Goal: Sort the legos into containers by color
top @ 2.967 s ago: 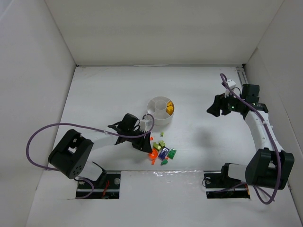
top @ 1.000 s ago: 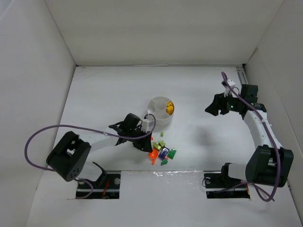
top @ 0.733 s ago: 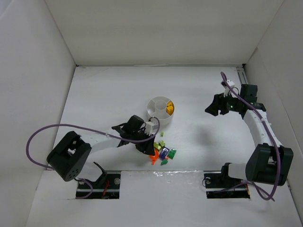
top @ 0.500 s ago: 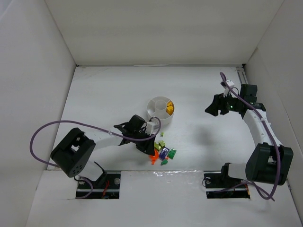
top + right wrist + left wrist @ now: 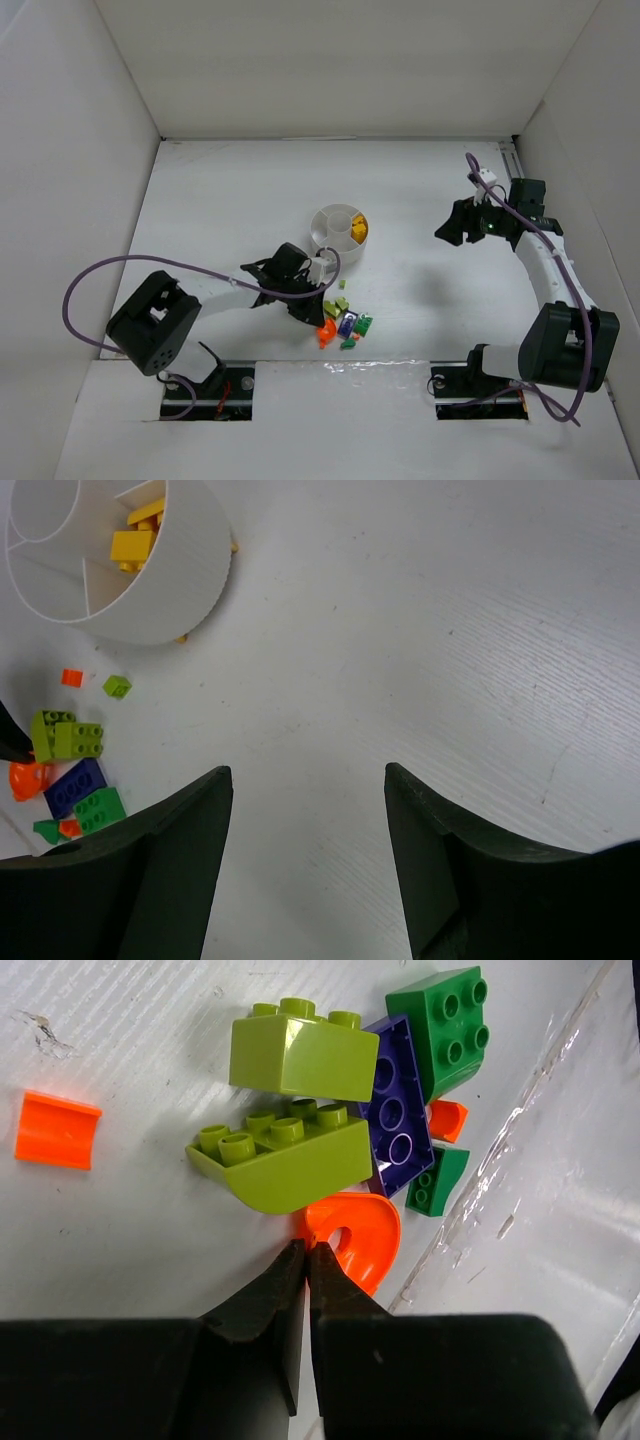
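The legos lie in a small pile on the table: two lime bricks (image 5: 300,1055) (image 5: 275,1155), a purple plate (image 5: 395,1110), a green brick (image 5: 440,1025), a small green piece (image 5: 432,1185) and a loose orange curved piece (image 5: 57,1130). My left gripper (image 5: 306,1247) (image 5: 308,316) is down at the pile, shut, its tips pinching the rim of a round orange lego (image 5: 358,1237). The white dish of containers (image 5: 320,226) (image 5: 170,590) stands just beyond, with yellow legos (image 5: 135,545) in one wedge. Far to the right, my right gripper (image 5: 305,775) (image 5: 455,226) hangs open and holds nothing.
White walls close the table in at the left, back and right. A shiny strip (image 5: 520,1120) runs along the table's near edge just past the pile. A tiny orange brick (image 5: 71,677) and a tiny lime brick (image 5: 117,686) lie between the dish and the pile.
My left gripper has moved only slightly at the pile and has gone from partly open to shut at the orange lego. The right arm has stayed still.
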`<state>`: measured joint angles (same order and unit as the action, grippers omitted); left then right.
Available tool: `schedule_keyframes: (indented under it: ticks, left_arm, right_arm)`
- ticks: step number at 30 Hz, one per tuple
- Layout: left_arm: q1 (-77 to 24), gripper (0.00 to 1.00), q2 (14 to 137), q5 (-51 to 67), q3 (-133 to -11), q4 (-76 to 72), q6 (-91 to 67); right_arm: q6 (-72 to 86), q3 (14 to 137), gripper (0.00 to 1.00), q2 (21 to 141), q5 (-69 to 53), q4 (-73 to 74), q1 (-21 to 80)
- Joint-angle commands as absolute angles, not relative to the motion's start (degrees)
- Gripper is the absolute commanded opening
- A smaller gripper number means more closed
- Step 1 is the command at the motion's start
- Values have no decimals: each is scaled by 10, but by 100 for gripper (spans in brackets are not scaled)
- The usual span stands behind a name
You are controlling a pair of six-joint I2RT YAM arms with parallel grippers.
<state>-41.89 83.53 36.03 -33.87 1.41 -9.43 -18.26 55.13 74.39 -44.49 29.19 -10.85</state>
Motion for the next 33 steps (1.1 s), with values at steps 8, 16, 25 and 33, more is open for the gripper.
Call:
schedule_keyframes:
  ticks: [8,16,25,33]
  left_arm:
    - [-411,0,695,297,-402,34,-59]
    - [-321,0,703,131,-531,60,-39]
    - [-346,0,715,-68,-535,-38,107]
    - [-440,0,691,-145,-480,-125,200]
  right_arm:
    - [-157,564,67,725,-473,258,-112]
    - [-91,559,66,720,-427,215,-62]
    - [-45,564,66,725,-409,171,-25]
    - [-28,559,66,719,-409,155,-25]
